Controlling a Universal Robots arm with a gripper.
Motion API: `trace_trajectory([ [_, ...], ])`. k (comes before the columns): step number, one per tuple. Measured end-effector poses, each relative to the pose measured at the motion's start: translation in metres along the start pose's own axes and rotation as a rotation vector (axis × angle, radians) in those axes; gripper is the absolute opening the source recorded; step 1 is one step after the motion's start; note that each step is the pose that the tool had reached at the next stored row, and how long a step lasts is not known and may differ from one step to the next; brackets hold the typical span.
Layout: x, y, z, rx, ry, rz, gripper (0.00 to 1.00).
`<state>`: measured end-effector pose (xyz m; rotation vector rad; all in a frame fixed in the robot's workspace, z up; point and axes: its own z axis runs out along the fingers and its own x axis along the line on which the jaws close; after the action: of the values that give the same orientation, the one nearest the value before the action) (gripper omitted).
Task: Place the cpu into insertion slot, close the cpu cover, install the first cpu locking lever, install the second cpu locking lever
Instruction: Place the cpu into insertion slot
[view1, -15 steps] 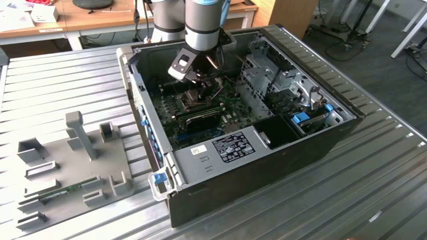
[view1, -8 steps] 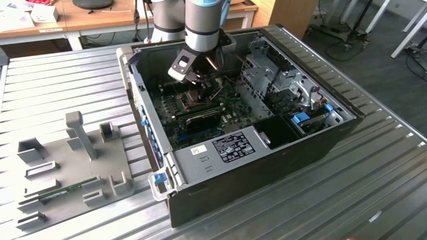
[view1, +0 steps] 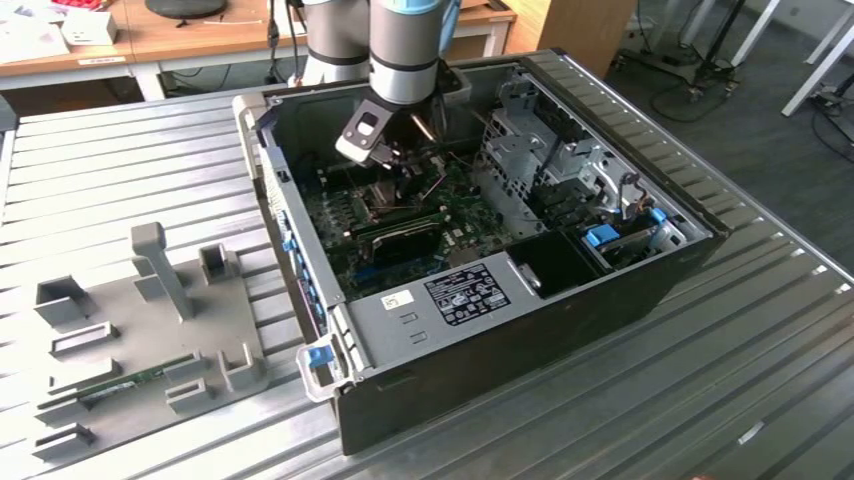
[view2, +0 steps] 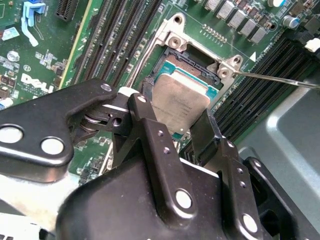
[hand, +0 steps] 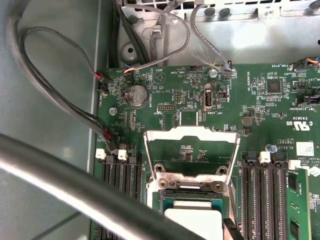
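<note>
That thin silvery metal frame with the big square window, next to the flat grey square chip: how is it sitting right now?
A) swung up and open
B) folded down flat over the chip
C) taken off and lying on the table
A: in the first wrist view the thin silvery metal frame stands raised, leaving the flat grey square chip uncovered.

My exterior view sits high and well back, tilted down on the open computer case (view1: 534, 380) on the ribbed tabletop (view1: 747, 380), with the arm (view1: 404, 50) coming in from the far side. The second wrist view looks steeply down past the hand (view2: 175, 129), very near the motherboard (view2: 47, 65) — the cpu (view2: 180, 102) and insertion slot (view2: 186, 62) are just beyond it. The first wrist view faces the motherboard nearly square-on from a little farther off, taking in the raised cpu cover (hand: 190, 132). Both wrist views share the insertion slot, the cpu and the memory slots (view2: 115, 45) beside them.
</note>
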<state>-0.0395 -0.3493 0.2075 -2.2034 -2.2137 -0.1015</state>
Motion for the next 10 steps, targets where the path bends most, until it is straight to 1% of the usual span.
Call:
trace_trajectory([
  [10,0.0006,-0.0015,0.0065,0.0000,0.0001,0.000,0.54],
])
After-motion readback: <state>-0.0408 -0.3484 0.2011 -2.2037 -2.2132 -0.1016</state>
